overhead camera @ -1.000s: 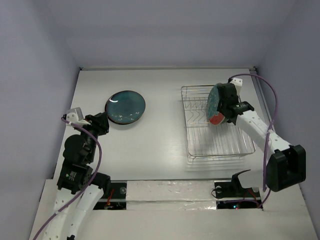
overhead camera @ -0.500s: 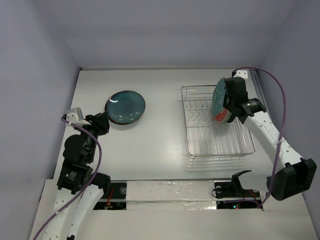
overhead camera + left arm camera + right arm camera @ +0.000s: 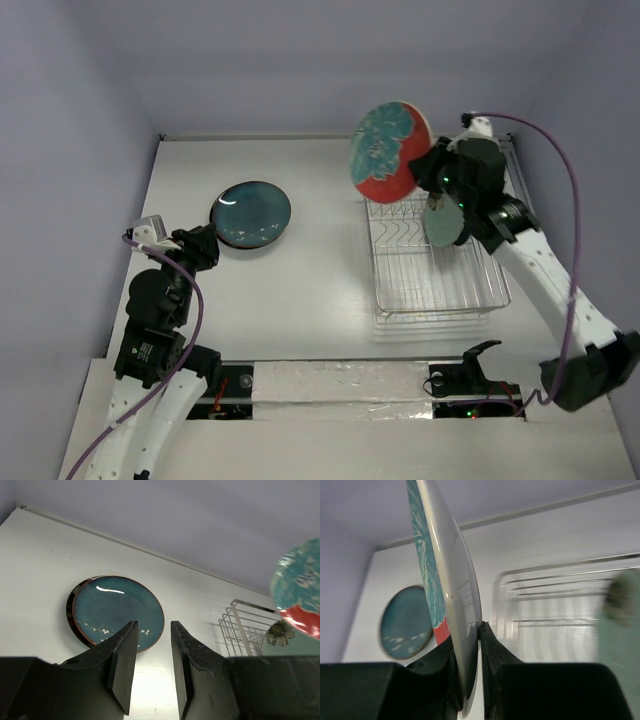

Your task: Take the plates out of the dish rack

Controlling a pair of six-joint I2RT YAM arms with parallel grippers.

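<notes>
My right gripper (image 3: 432, 172) is shut on the rim of the red plate with a teal flower (image 3: 388, 150) and holds it high above the far end of the chrome dish rack (image 3: 440, 290). In the right wrist view the plate (image 3: 447, 595) stands edge-on between the fingers. A pale mint green plate (image 3: 443, 222) stands upright in the rack. A dark-rimmed teal plate (image 3: 251, 214) lies flat on the table at the left. My left gripper (image 3: 203, 247) is open and empty just near of that plate, which shows in its wrist view (image 3: 117, 611).
The rack (image 3: 245, 627) stands on the right half of the white table (image 3: 320, 280). Purple walls close the far side and both sides. The arm bases and cables sit at the near edge.
My right gripper has lifted the red plate up out of the rack and swung it left and away, turning its face to the camera. The mint plate is uncovered. The left arm has not moved.
</notes>
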